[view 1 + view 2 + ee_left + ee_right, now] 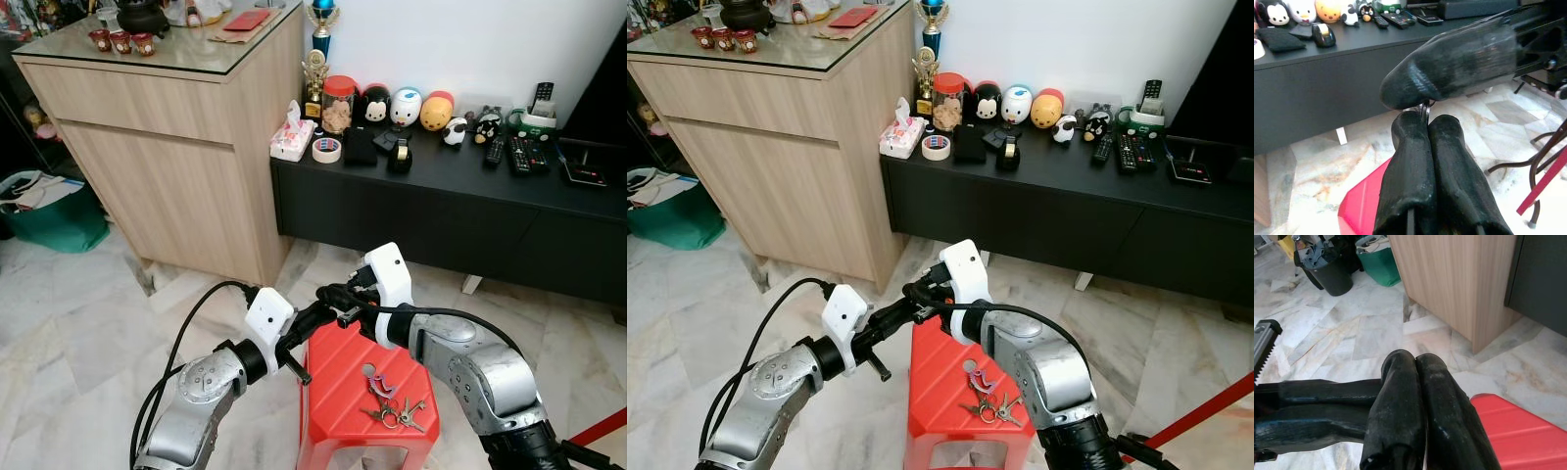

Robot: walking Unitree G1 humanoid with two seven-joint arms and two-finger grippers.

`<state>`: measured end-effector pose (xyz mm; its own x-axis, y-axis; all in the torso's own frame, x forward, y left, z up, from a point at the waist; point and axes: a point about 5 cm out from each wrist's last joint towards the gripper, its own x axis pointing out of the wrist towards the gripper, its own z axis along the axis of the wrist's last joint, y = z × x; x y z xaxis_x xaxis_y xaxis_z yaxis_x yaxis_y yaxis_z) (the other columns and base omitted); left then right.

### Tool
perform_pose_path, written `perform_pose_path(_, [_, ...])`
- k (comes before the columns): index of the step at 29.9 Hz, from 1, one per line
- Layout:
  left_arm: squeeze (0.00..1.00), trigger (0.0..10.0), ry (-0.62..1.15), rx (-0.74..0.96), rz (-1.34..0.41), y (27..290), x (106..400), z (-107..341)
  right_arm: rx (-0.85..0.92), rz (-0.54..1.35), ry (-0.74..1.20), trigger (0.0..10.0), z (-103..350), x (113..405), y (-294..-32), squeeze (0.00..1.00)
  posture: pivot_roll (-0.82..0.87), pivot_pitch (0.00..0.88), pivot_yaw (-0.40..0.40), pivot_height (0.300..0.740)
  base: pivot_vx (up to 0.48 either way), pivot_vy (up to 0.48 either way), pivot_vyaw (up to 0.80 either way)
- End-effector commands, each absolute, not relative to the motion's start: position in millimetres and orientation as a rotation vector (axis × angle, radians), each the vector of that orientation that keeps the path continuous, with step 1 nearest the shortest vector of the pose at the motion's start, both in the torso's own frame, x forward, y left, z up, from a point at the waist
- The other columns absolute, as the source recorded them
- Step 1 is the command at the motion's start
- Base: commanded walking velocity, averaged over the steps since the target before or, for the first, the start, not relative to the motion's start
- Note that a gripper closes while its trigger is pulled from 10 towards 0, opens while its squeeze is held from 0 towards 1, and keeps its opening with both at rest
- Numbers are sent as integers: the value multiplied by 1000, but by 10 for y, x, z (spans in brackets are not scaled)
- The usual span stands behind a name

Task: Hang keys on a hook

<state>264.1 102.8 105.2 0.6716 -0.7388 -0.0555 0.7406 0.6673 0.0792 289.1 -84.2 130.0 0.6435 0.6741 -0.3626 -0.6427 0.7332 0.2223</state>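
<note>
Two grippers met over the red stool point(343, 377): we had the left gripper point(323, 313) at 9 o'clock, fingers pressed together and gripping a small metal thing, and the right gripper point(333, 294) at 12, pinched flat too, also on it. The keys point(390, 401) lay on the stool around 4 o'clock.

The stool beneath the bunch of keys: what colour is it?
Red plastic stool; clearest in left eye view.
</note>
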Motion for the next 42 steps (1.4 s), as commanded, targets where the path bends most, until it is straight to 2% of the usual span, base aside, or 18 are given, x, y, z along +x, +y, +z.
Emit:
perform_pose_path(1, [0, 0, 6, 115, -859, 1023, 2604, 1090, 65, 720, 427, 10000, 1333, 2945, -898, 0, 85, 50, -56, 740, 0, 0, 0])
perform_pose_path(10, [0, 0, 25, 144, -874, 1015, 2591, 1057, 60, 707, 424, 10000, 1331, 2971, -918, 0, 87, 52, -59, 740, 0, 0, 0])
perform_pose_path(16, [0, 0, 70, 225, -852, 1144, 2598, 990, 57, 695, 419, 10000, 1338, 2990, -937, 0, 88, 54, -59, 740, 0, 0, 0])
perform_pose_path(23, [0, 0, 71, 235, -840, 1158, 2600, 987, 61, 695, 416, 10000, 1337, 2994, -926, 0, 86, 52, -59, 740, 0, 0, 0])
perform_pose_path(24, [0, 2157, 73, 237, -836, 1160, 2603, 983, 61, 695, 416, 10000, 1337, 2995, -926, 0, 86, 52, -59, 740, 0, 0, 0])
perform_pose_path(25, [0, 2157, 76, 246, -831, 1164, 2606, 977, 61, 696, 416, 10000, 1338, 2995, -925, 0, 86, 52, -59, 740, 0, 0, 0])
perform_pose_path(26, [0, 10000, 81, 256, -828, 1170, 2609, 965, 61, 698, 415, 10000, 1341, 2995, -926, 0, 86, 52, -59, 740, 0, 0, 0])
perform_pose_path(28, [0, 10000, 82, 252, -827, 1173, 2612, 962, 59, 702, 416, 10000, 1340, 2995, -924, 0, 85, 53, -61, 740, 0, 0, 0])
perform_pose_path(29, [1000, 10000, 74, 243, -824, 1176, 2619, 977, 55, 715, 419, 10000, 1340, 2986, -919, 0, 84, 52, -61, 740, 0, 0, 0])
perform_pose_path(42, [1000, 10000, 39, 199, -877, 1118, 2636, 1073, 34, 831, 420, 10000, 1374, 2892, -839, 0, 81, 48, -65, 740, 0, 0, 0])
